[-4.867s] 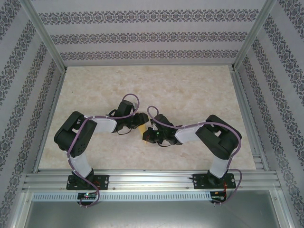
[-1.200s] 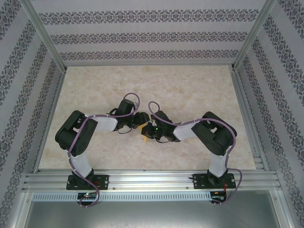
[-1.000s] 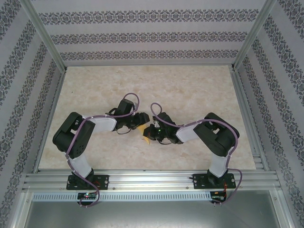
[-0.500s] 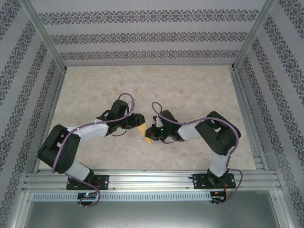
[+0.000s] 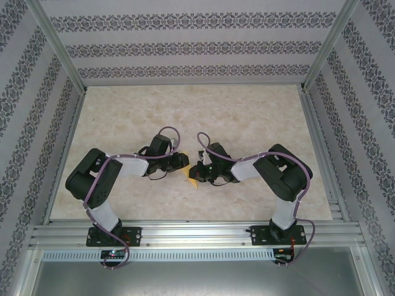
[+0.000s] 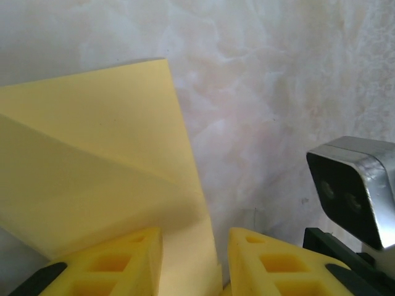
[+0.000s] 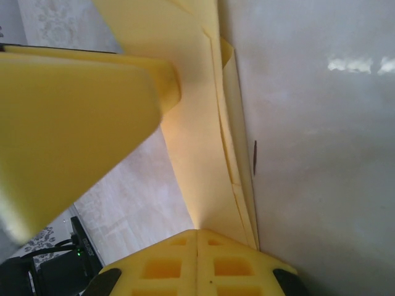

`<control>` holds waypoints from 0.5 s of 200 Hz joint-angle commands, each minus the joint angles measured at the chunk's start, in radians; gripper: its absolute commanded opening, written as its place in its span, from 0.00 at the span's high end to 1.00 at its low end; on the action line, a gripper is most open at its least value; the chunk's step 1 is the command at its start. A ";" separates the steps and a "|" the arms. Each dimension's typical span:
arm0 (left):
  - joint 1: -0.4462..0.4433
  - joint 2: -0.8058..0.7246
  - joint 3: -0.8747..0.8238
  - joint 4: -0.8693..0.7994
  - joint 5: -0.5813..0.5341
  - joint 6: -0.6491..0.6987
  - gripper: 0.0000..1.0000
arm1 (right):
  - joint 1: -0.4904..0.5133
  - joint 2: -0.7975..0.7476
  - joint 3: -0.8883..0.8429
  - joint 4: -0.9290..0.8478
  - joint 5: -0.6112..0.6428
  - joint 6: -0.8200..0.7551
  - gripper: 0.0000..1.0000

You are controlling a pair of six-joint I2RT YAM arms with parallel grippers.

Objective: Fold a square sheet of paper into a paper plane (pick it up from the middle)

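the aluminium rail edges the marbled bench on the left, and bare surface lies between it and the left arm's elbow. the left arm reaches toward the middle of the bench, where the left end effector is low over the surface. its yellow fingers stand partly apart with an edge of the folded yellow paper running into the gap; whether they press it, i cannot tell. the paper slopes up as a creased flap, one straight edge cutting across the bench. just right of it, the right end effector has its fingers closed together, pinching a layered edge of the paper. a silver camera housing sits close by the left fingers. in the top view the paper shows as a small yellow point between both arms, near the front half of the bench. broad open bench runs behind the arms to the far wall and right to the side rail.
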 commanded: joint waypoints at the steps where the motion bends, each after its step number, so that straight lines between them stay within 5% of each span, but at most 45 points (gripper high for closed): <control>1: -0.002 0.044 0.037 0.048 -0.053 0.012 0.66 | -0.011 0.047 -0.041 -0.187 0.049 -0.051 1.00; 100: 0.055 0.062 0.067 -0.017 -0.072 0.083 0.65 | -0.025 0.038 -0.057 -0.324 0.078 -0.142 1.00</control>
